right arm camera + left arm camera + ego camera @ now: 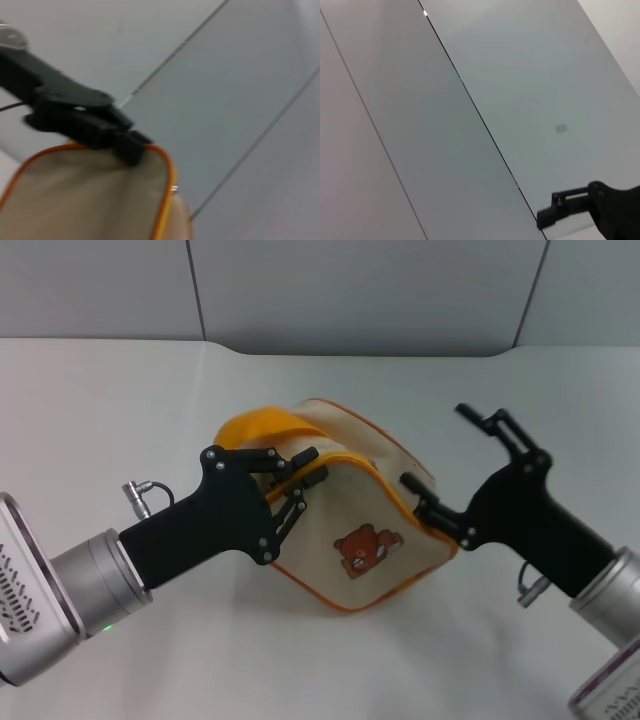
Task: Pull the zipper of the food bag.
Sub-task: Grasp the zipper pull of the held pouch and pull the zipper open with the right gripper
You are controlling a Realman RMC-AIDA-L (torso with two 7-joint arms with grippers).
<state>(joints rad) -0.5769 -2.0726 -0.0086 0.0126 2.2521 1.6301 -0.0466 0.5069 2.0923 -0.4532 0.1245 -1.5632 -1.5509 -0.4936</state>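
Note:
The food bag (350, 500) lies on the white table, beige with orange piping, its bear patch (365, 550) facing me and its orange strap (255, 430) at the back left. The yellow-orange zipper (392, 495) runs along the top edge. My left gripper (312, 468) is shut on the bag's top edge by the zipper. My right gripper (435, 445) is open wide at the bag's right corner, its lower finger touching the fabric. In the right wrist view, a small silver pull tab (173, 189) shows on the bag (90, 195), a little past the left gripper's fingers (120, 142).
The white table (120, 400) stretches to a grey panelled wall (360, 290) at the back. The left wrist view shows only wall panels and a finger of the right gripper (565, 205).

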